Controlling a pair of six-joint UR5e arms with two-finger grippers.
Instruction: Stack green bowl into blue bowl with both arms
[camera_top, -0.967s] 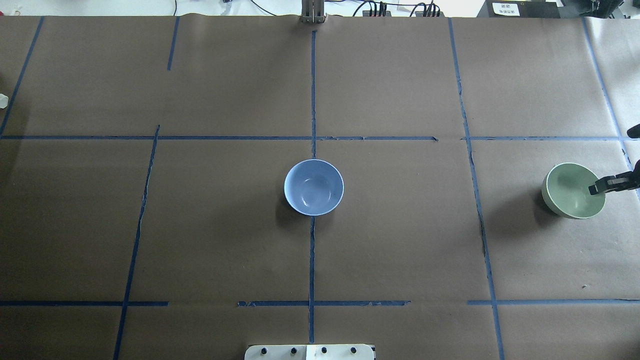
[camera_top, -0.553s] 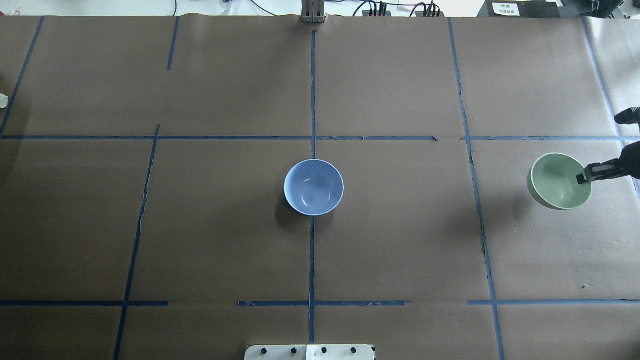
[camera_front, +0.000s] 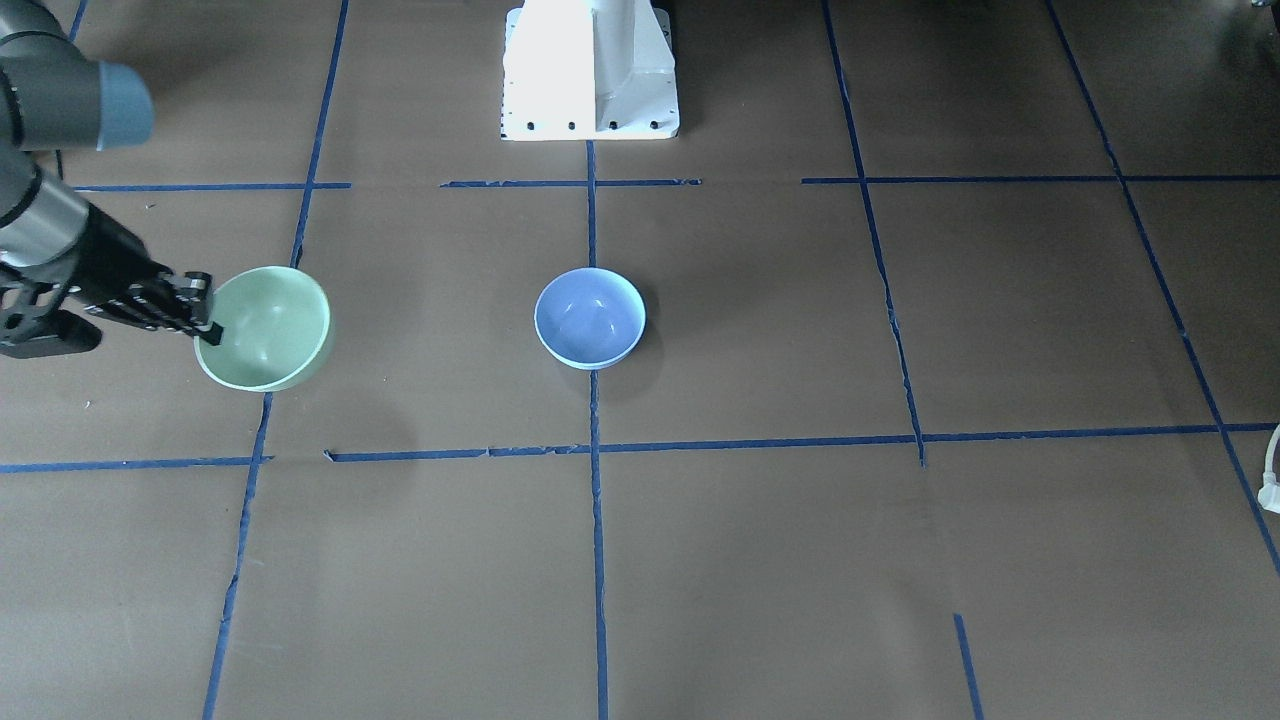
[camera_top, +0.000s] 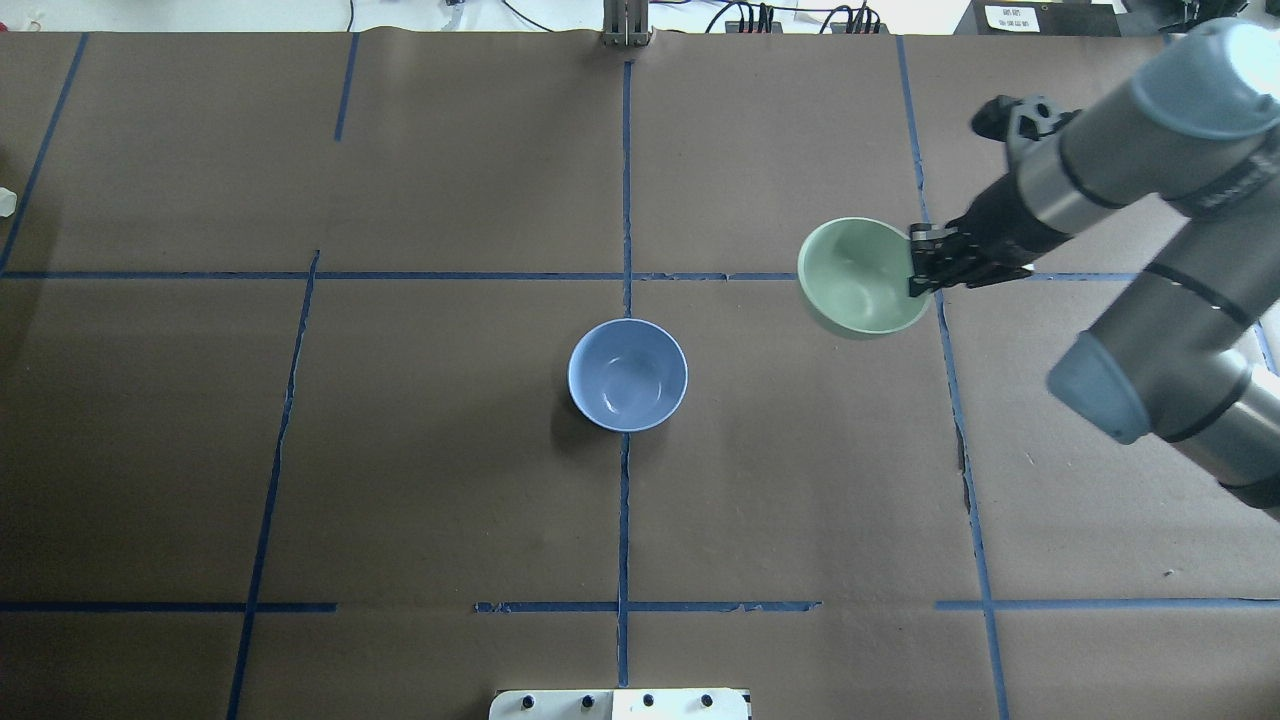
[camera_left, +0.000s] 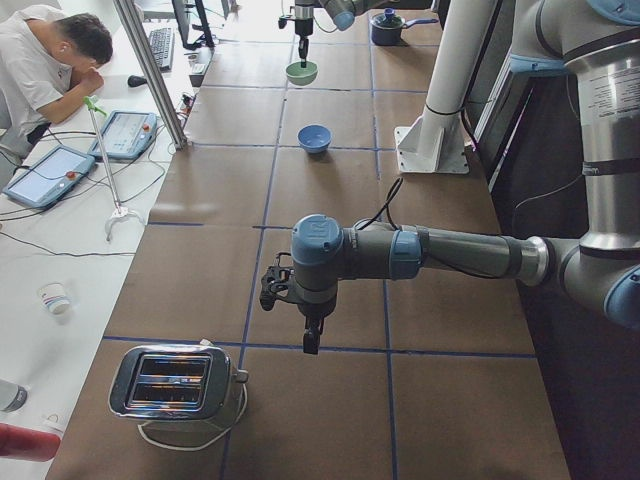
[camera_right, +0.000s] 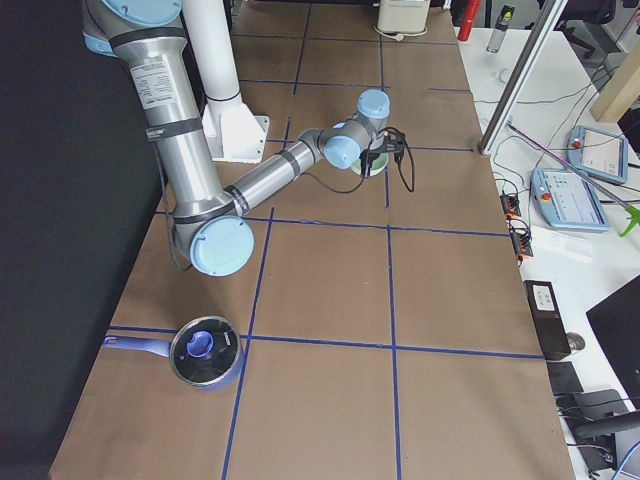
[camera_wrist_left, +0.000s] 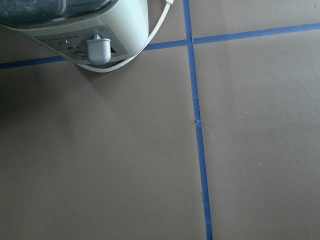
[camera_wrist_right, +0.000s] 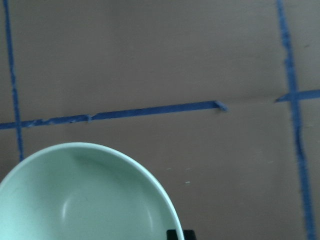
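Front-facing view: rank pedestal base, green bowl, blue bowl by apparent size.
1. white pedestal base
2. green bowl, held by the right gripper, so possibly nearer the camera
3. blue bowl

Brown paper (camera_top: 450, 450) is covering the table (camera_left: 200, 300), with blue tape lines (camera_top: 623, 520) crossing it in a grid. Beside it, a man (camera_left: 40, 60) is leaning on a white bench (camera_left: 30, 275) carrying two teach pendants (camera_left: 128, 133).

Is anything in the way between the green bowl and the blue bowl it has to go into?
No, nothing visible. The right gripper holds the green bowl by its rim, and between it and the blue bowl there is only bare brown table paper with blue tape lines.
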